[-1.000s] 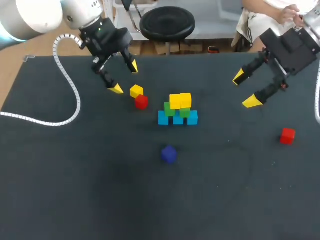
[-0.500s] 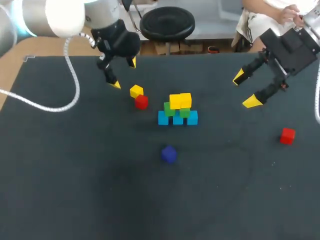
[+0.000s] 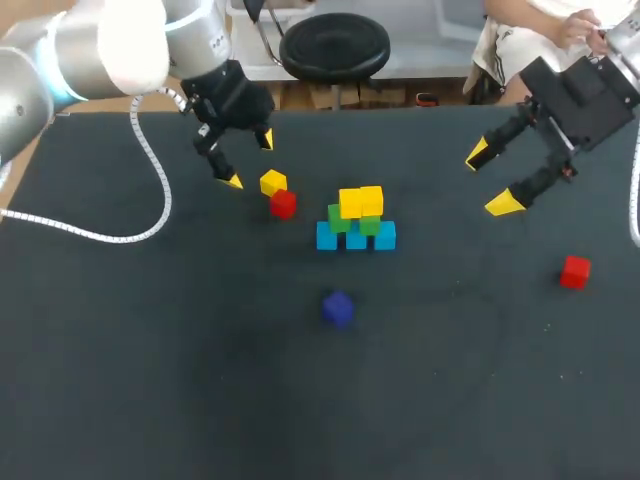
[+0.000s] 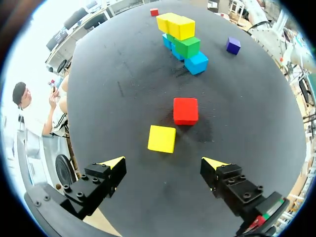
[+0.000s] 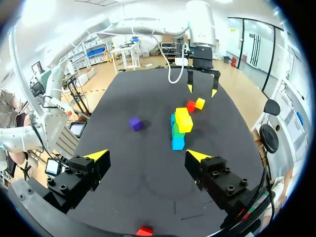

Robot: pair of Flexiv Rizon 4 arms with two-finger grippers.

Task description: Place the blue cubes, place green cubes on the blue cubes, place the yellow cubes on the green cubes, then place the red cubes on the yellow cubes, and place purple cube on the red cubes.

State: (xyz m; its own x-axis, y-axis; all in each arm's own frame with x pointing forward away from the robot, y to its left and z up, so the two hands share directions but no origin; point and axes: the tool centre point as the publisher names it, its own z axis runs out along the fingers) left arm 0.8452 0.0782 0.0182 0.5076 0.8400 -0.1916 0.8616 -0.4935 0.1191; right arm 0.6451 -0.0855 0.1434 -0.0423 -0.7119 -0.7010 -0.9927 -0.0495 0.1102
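Note:
At the table's middle stands a stack: a row of blue cubes [image 3: 356, 238], green cubes [image 3: 341, 218] on them, and two yellow cubes [image 3: 361, 201] on top. A loose yellow cube [image 3: 273, 182] and a red cube [image 3: 283, 204] lie to its left. My left gripper [image 3: 250, 160] hovers open just behind and left of them. From the left wrist, the yellow cube [image 4: 162, 138] and the red cube [image 4: 185, 110] lie just ahead of that gripper [image 4: 163, 163]. The purple cube [image 3: 338, 308] sits in front of the stack. A second red cube [image 3: 575, 271] lies far right. My right gripper [image 3: 490, 180] hangs open and empty, right of the stack.
The dark mat [image 3: 150, 380] covers the table. A white coiled cable [image 3: 140, 160] trails from my left arm over the mat's left side. In the right wrist view the stack [image 5: 179, 129] and the purple cube [image 5: 135, 123] lie ahead of the right gripper [image 5: 147, 155].
My left arm's wrist has turned and its upper part has swung right, while its gripper stays beside the loose yellow cube. The right arm and all cubes have not moved.

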